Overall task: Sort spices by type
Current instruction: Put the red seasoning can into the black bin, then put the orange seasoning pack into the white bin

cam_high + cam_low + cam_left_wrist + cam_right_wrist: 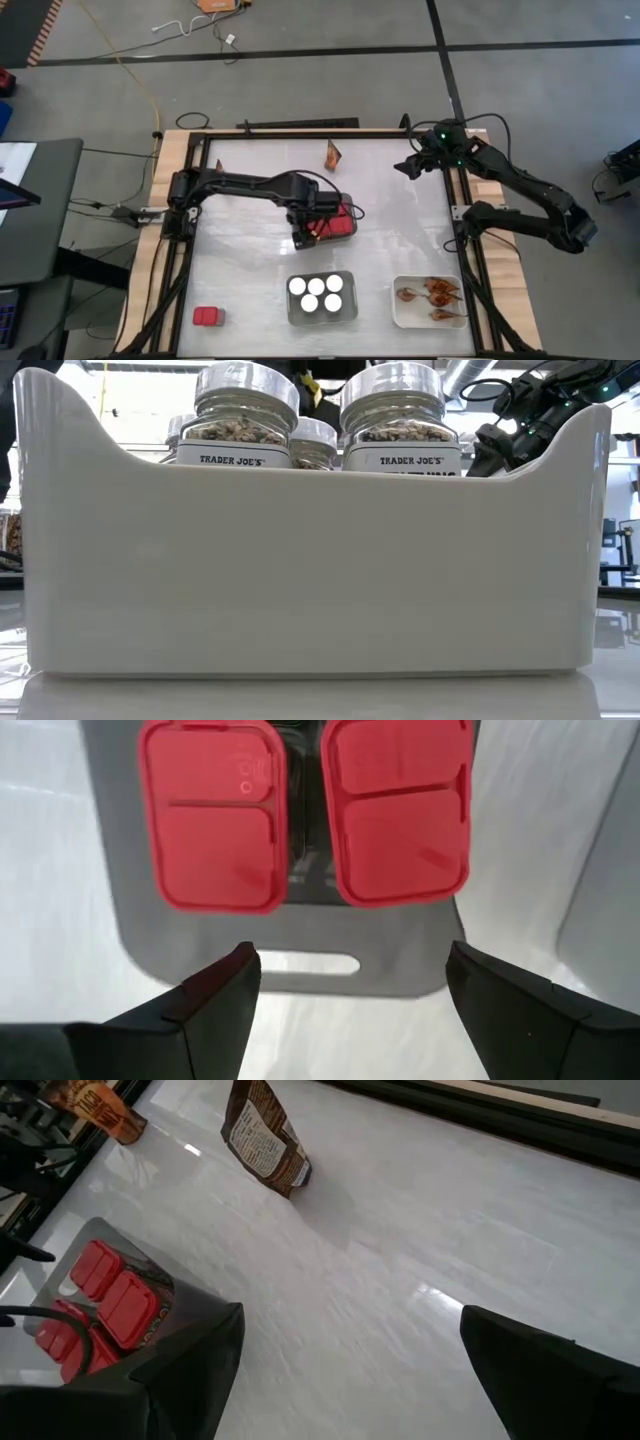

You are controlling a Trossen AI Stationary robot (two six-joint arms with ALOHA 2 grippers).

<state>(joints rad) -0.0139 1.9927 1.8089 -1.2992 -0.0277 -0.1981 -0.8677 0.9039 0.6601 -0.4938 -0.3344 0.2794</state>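
Note:
At least four red-lidded containers (pixel 210 830) (pixel 398 815) stand in a grey tray (pixel 400 975). My left gripper (pixel 350 990) hangs open just above the tray's near rim, pointing down, with nothing between its fingers; the high view shows it at mid-table (pixel 308 228) beside the red-lidded containers (pixel 340 222). One more red-lidded container (pixel 208 317) rests on the table at the near left. An orange-brown packet (pixel 333 155) (pixel 265 1135) stands upright at the far middle. My right gripper (pixel 350 1370) waits open at the far right (pixel 412 165).
A white tray (pixel 322 318) of white-lidded jars (pixel 322 293) stands at the near middle and fills the low view (pixel 300 580). Another white tray (pixel 400 318) at the near right holds orange-brown packets (pixel 432 295). A dark frame rail (pixel 300 124) borders the table's far edge.

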